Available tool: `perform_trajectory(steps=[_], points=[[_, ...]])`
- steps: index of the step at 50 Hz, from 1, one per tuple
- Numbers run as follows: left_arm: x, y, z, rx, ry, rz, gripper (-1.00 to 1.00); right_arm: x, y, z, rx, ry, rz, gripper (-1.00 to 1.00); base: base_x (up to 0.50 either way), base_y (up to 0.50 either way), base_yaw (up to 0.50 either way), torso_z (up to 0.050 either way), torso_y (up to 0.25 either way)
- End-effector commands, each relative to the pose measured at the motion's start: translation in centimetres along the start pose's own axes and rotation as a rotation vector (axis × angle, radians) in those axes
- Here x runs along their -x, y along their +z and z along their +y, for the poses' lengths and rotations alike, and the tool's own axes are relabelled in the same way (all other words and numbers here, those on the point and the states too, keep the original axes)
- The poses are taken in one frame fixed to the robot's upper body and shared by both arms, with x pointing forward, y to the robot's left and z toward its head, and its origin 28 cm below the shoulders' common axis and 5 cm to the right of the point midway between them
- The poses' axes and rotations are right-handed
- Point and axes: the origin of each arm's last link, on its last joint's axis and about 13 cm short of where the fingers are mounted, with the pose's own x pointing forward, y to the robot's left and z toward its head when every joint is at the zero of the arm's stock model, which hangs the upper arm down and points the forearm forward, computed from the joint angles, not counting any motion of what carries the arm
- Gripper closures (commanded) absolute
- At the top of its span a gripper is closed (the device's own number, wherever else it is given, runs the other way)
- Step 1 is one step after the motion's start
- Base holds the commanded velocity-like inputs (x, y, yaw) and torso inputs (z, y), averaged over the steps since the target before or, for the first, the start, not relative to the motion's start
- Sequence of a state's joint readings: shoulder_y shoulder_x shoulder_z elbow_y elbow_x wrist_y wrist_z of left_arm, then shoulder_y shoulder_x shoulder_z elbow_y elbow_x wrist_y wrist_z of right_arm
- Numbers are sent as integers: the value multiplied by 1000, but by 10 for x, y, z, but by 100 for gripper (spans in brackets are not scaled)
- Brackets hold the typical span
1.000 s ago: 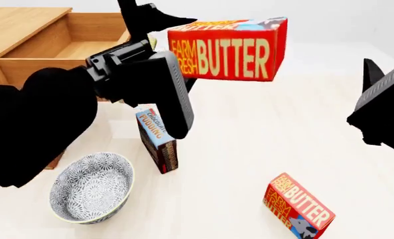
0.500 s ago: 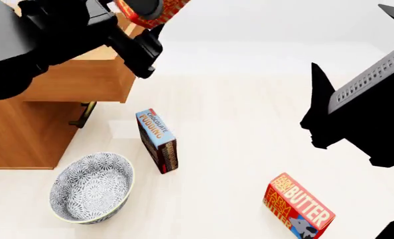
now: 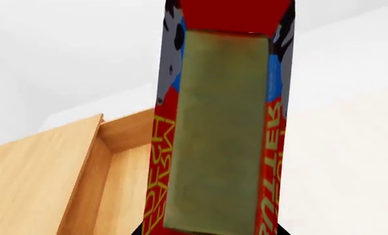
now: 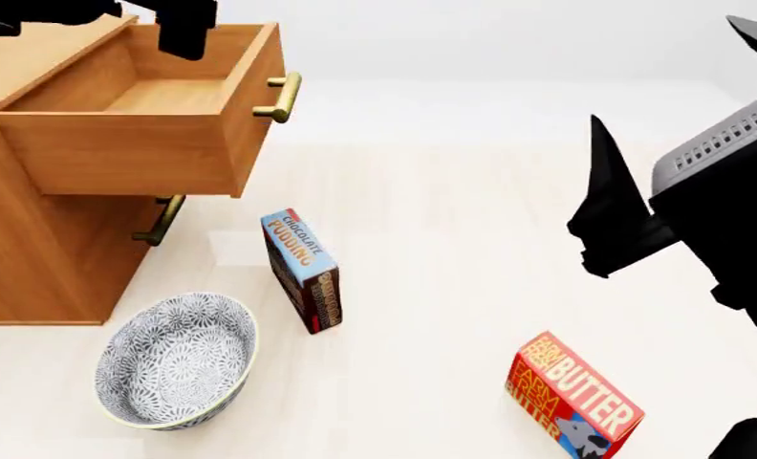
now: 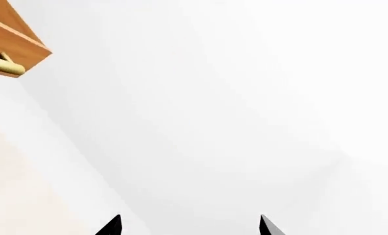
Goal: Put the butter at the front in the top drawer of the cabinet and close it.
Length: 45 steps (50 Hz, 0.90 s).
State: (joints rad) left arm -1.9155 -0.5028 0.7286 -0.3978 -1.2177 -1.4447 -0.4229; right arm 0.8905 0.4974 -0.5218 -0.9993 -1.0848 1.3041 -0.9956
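Note:
My left gripper [image 3: 210, 230] is shut on a red-and-orange butter carton [image 3: 220, 127], which fills the left wrist view and hangs above the open top drawer [image 3: 125, 186]. In the head view this carton is out of view; only a black part of my left arm [image 4: 181, 24] shows over the drawer's back. The top drawer [image 4: 137, 143] of the cabinet [image 4: 34, 249] is pulled out, its brass handle [image 4: 280, 98] facing right. A second butter carton [image 4: 573, 400] lies on the floor at the front right. My right gripper [image 4: 665, 76] is open and empty, raised at the right, and also shows in the right wrist view [image 5: 188, 225].
A blue-and-brown chocolate pudding carton [image 4: 302, 271] stands on the floor below the drawer's front. A patterned bowl [image 4: 177, 360] sits at the front left beside the cabinet. A lower drawer's brass handle [image 4: 162, 220] shows under the open drawer. The drawer corner shows in the right wrist view [image 5: 14, 49].
My left arm has gone up and left, mostly out of the head view, carrying the butter with it; the open drawer now shows almost unobstructed. The right gripper has barely moved.

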Motion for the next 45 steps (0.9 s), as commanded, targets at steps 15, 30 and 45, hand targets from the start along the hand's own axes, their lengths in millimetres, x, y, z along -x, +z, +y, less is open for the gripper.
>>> perform_trajectory(steps=[15, 30, 45], points=[[-16, 11, 18, 177, 106, 59, 100, -4, -19, 17, -334, -38, 36, -100, 0, 0, 0, 0, 1], [-47, 18, 27, 335, 88, 170, 100, 2, -25, 22, -351, -33, 45, -100, 0, 0, 0, 1, 1], [-66, 5, 16, 409, 101, 181, 100, 4, -29, 25, -367, -33, 50, -100, 0, 0, 0, 1, 1]])
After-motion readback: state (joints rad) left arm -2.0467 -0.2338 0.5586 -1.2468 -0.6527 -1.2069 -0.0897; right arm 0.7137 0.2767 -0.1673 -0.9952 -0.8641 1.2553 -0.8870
